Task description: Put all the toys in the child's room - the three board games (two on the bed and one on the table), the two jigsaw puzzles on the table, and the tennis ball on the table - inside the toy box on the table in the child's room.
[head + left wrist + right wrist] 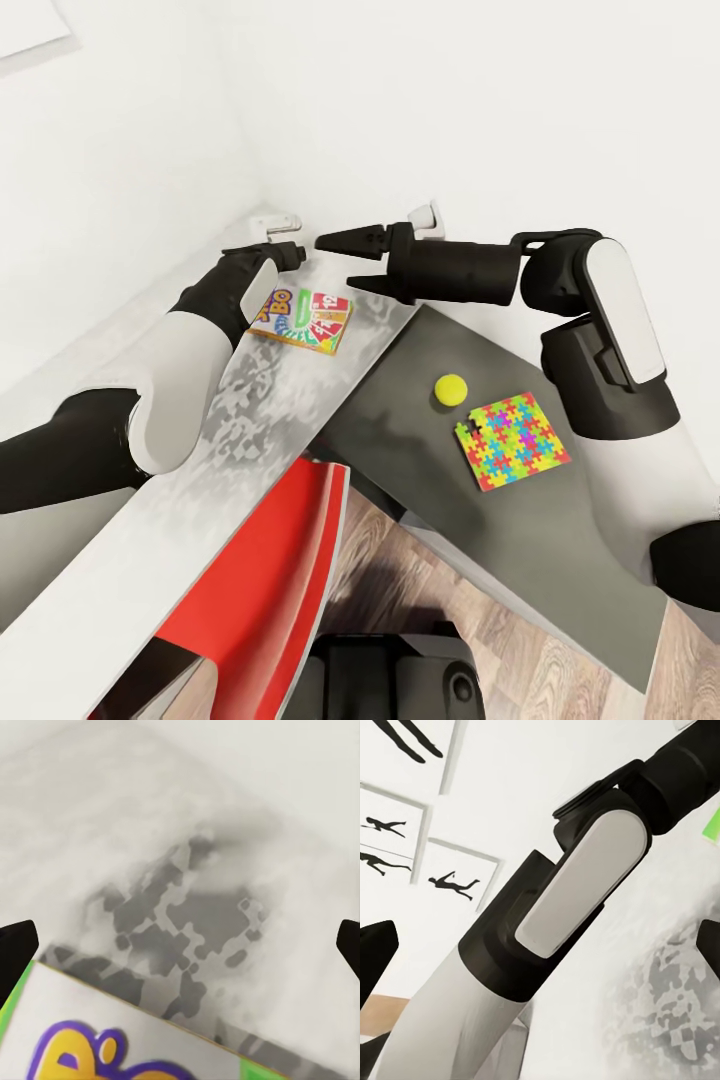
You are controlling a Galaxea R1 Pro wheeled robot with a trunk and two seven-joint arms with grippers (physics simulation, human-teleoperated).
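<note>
The yellow-orange-green "SKIP BO" board game (303, 317) lies flat on the table's pale top (150, 420). My left gripper (180, 949) hovers open just above the game's (112, 1035) edge, with a black fingertip at each side of the left wrist view. The left wrist (270, 255) stands over the game's far end. To its right my right gripper (345, 262) is open and empty, pointing at the left arm (570, 915). The tennis ball (450, 389) and one jigsaw puzzle (512, 440) rest on the table's lower dark wing (400, 420). The toy box and the bed are out of view.
A red chair (290, 570) stands tucked at the desk's inner corner over wood-plank floor (520, 620). White walls close off the desk's back. Black silhouette pictures (405, 847) hang on the wall.
</note>
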